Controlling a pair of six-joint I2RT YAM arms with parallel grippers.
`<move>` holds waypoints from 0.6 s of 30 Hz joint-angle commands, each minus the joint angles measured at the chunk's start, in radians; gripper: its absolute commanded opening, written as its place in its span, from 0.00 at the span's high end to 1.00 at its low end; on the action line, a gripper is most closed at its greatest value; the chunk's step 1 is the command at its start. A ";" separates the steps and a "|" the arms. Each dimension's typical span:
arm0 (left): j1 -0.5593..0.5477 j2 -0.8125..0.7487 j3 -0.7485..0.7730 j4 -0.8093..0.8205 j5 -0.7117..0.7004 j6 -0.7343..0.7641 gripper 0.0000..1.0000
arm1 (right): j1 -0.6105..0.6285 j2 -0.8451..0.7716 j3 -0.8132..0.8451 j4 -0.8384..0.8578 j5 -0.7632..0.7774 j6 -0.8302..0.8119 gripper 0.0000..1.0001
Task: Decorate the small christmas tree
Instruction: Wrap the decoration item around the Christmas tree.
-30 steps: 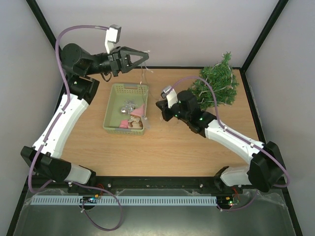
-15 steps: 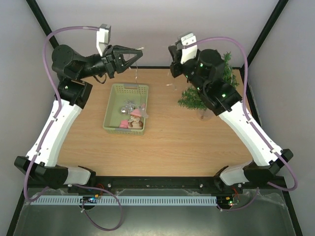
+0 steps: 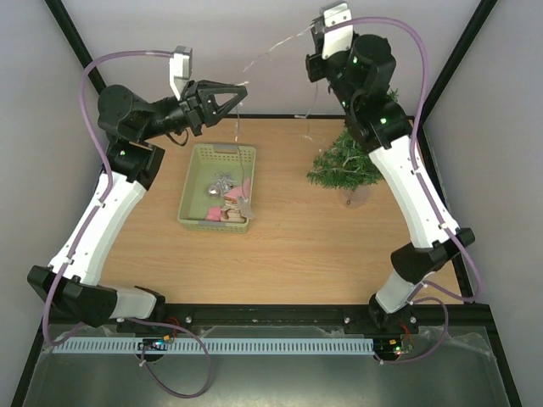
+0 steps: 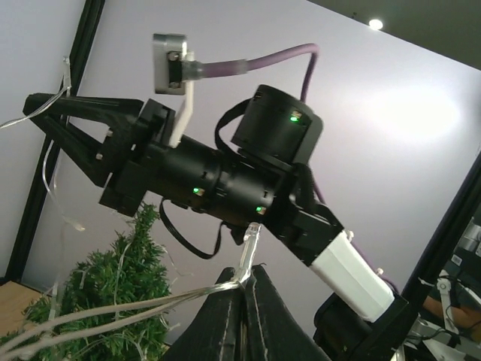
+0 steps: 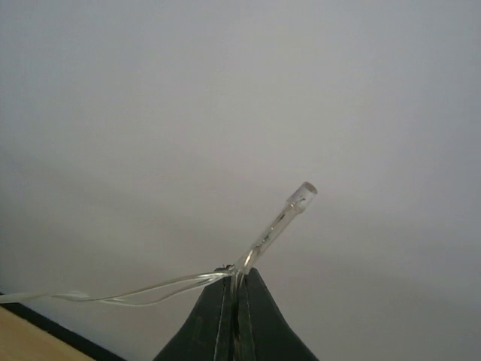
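The small christmas tree [image 3: 346, 161] stands upright in a small pot at the table's back right; it also shows in the left wrist view [image 4: 124, 301]. A clear string of lights [image 3: 276, 52] stretches in the air between both grippers, with loose strands hanging down. My left gripper [image 3: 243, 86] is shut on one end of the string [image 4: 252, 244], high above the basket's far end. My right gripper [image 3: 310, 38] is raised high above and left of the tree, shut on the other end just below a clear bulb [image 5: 289, 210].
A pale green basket [image 3: 191, 182] at centre left holds silver and pink ornaments [image 3: 229, 199]. Black frame posts stand at the back corners. The right arm [image 4: 210, 173] fills the middle of the left wrist view.
My right arm has swung up from low beside the basket to high above the tree. The tree still stands in the same place. The left gripper barely moved.
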 commanded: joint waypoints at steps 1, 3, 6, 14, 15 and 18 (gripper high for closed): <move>0.005 0.026 -0.013 0.044 -0.068 0.001 0.97 | -0.100 0.057 0.083 -0.001 -0.104 0.017 0.98; 0.006 0.052 -0.012 0.043 -0.088 -0.024 0.98 | -0.146 0.074 0.096 0.007 -0.139 0.027 0.98; 0.001 0.088 -0.004 0.073 -0.089 -0.043 0.98 | -0.208 0.106 0.150 0.013 -0.165 0.043 0.98; -0.066 0.163 0.075 0.066 -0.100 0.118 0.98 | -0.376 0.144 0.183 0.026 -0.249 0.112 0.98; -0.075 0.176 0.086 0.060 -0.101 0.140 0.98 | -0.395 0.150 0.183 0.028 -0.267 0.122 0.98; -0.098 0.221 0.128 0.052 -0.080 0.178 0.98 | -0.445 0.169 0.185 0.031 -0.268 0.155 0.98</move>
